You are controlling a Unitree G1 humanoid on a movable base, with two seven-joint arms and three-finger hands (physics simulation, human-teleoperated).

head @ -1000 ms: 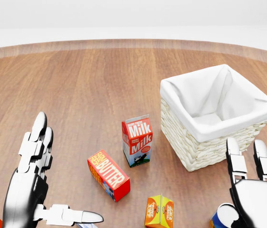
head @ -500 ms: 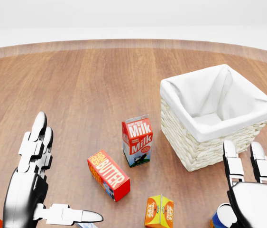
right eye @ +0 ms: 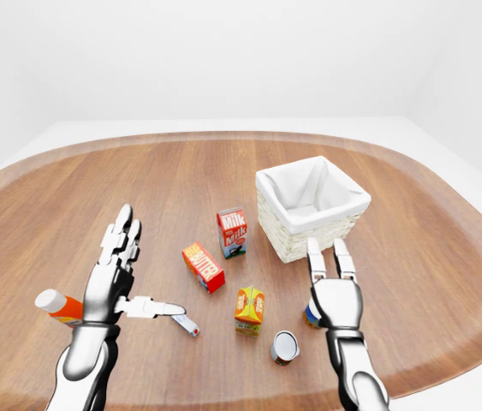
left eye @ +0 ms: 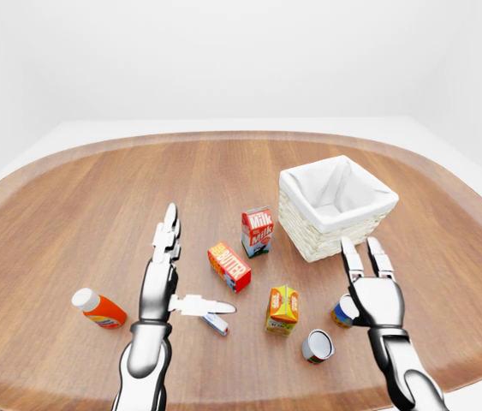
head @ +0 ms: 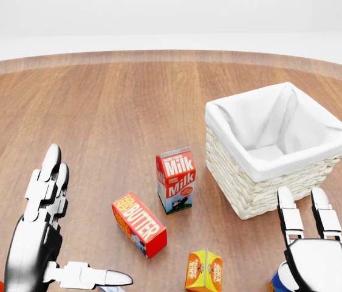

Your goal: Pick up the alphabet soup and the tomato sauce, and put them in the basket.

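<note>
Big oval wooden table (left eye: 95,197), filling most of both eye views. White-lined wicker basket (left eye: 336,205) sitting right of centre, nothing in it. Left hand (left eye: 162,287) hovering over bare wood, fingers straight and spread, thumb poking out sideways, gripping nothing. Right hand (left eye: 374,295) just below the basket in the left-eye view, fingers pointing up and released, also gripping nothing. Milk carton (head: 175,180) upright just left of the basket, butter box (head: 139,224) tipped over near it. Orange juice carton (left eye: 282,309) standing below those. Orange bottle with a white cap (left eye: 98,308) standing way off left. Blue-labelled can (left eye: 342,312) upright, tucked right beside the right palm, label unreadable. Second can (left eye: 318,346) upright, near the table's bottom edge, can't tell which is soup or sauce. Small tube-like thing (left eye: 216,324) under the left thumb.
</note>
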